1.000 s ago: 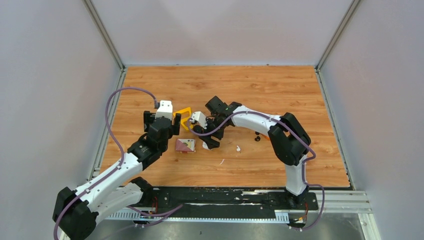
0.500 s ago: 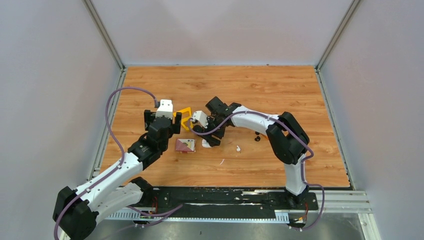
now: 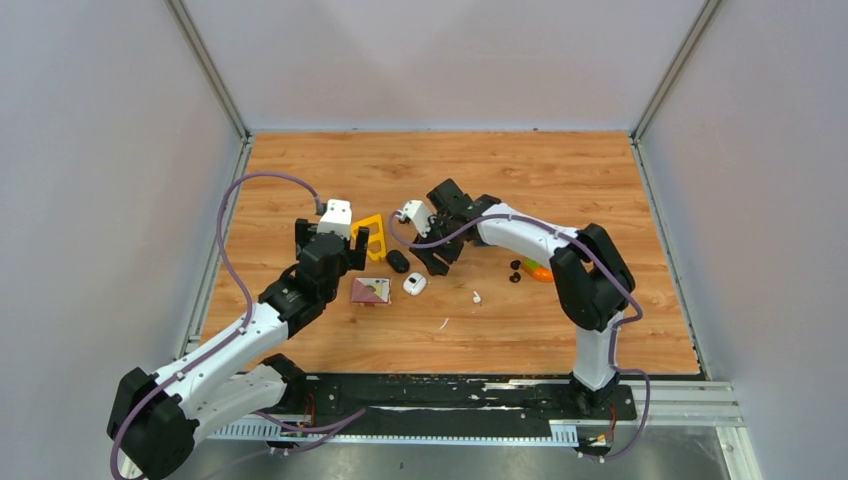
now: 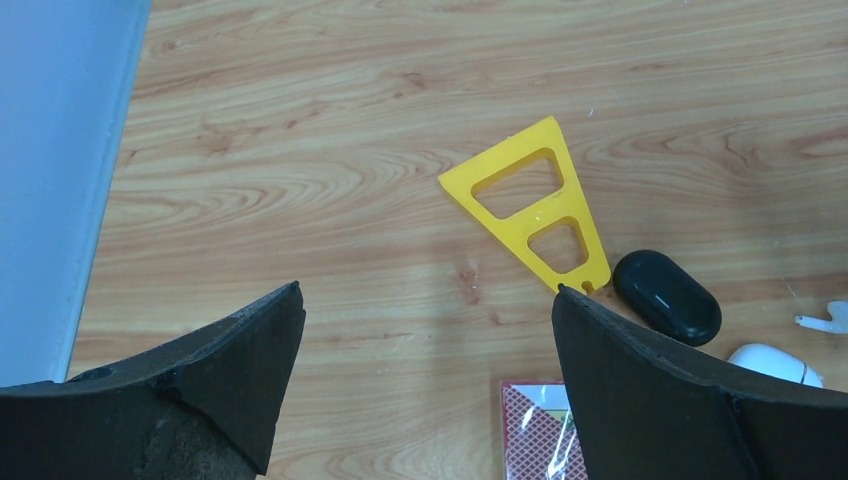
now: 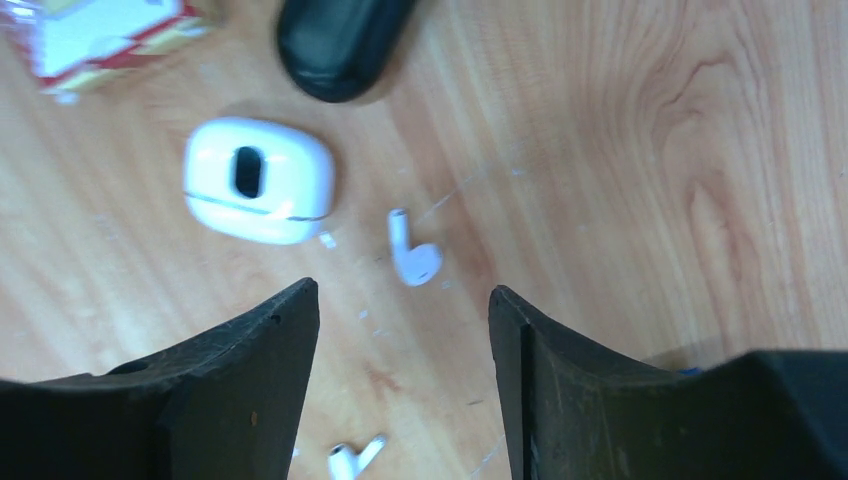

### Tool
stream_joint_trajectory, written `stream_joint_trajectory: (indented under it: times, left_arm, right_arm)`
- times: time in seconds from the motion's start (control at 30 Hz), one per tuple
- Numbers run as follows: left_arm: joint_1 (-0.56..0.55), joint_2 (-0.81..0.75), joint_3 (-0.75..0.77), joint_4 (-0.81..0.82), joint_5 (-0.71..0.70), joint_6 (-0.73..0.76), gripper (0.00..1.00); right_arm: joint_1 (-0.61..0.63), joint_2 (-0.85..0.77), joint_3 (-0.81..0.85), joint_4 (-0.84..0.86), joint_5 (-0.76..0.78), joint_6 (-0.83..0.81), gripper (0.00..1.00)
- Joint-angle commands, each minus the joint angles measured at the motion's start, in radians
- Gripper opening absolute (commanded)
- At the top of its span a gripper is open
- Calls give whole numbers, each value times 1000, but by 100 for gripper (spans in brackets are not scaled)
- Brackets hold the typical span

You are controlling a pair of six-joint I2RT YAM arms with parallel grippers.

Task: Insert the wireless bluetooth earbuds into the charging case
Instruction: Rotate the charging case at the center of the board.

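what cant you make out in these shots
- earbud: left wrist view, cut off by right edge.
- white piece: right wrist view, blurred at bottom edge; earbud or scrap unclear.
- orange object: top view, partly behind right arm, too small to identify.

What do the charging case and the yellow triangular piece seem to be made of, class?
The charging case: probably glossy white plastic; smooth, rounded, with a thin seam. The yellow triangular piece: likely rigid matte plastic; uniform colour, crisp cut-outs.
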Motion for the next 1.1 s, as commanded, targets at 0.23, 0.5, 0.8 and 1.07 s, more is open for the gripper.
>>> stream_joint_trajectory:
  times: [0.23, 0.5, 0.8, 1.07]
  left_arm:
    - [5, -22, 5, 55, -83, 37, 100]
    - [4, -17, 0, 57, -95, 44, 100]
    - [4, -18, -1, 57, -85, 49, 100]
    - [5, -18, -2, 57, -64, 49, 100]
  right_arm:
    - [101, -135, -61, 74, -6, 476, 72]
    - [170, 1, 72, 12, 219, 663, 71]
    - [170, 93, 128, -11, 288, 722, 67]
    - [171, 116, 100, 11, 317, 667, 67]
